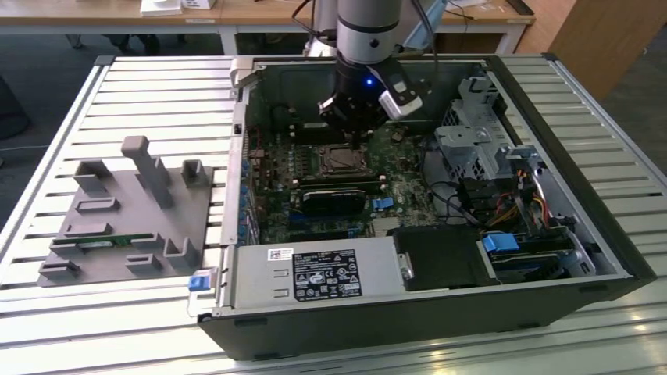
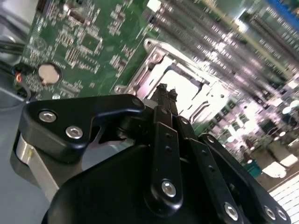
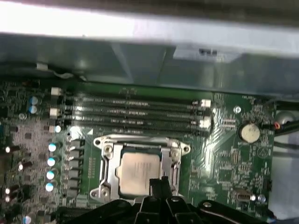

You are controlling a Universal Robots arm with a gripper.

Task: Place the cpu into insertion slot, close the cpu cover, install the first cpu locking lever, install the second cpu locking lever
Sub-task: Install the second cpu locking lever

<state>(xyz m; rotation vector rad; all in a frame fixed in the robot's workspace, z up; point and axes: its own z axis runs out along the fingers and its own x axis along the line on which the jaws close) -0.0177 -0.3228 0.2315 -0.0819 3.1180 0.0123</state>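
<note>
The cpu [image 3: 138, 170], a dull silvery square, lies in its socket on the green motherboard. The cpu cover [image 3: 108, 161], a silvery metal frame, lies flat around it, and the chip's top shows through the frame's opening. My gripper [image 3: 158, 183] is shut with nothing between its black fingers, and its tips hang just above the socket's near edge. In the second wrist view the gripper [image 2: 164, 91] points down at the cpu [image 2: 187, 91] and the cover [image 2: 152, 58]. In the exterior view the gripper [image 1: 352, 129] hovers over the socket [image 1: 339, 160] inside the open case. I cannot make out the locking levers.
Memory slots [image 3: 135, 109] run beside the socket, a row of capacitors [image 3: 51, 161] flanks it, and a coin battery [image 3: 249, 132] sits on the board. A long black block [image 1: 333, 199], a drive cage [image 1: 479, 133] and a power supply [image 1: 312, 273] crowd the case. A grey fixture [image 1: 136, 211] stands at the exterior view's left.
</note>
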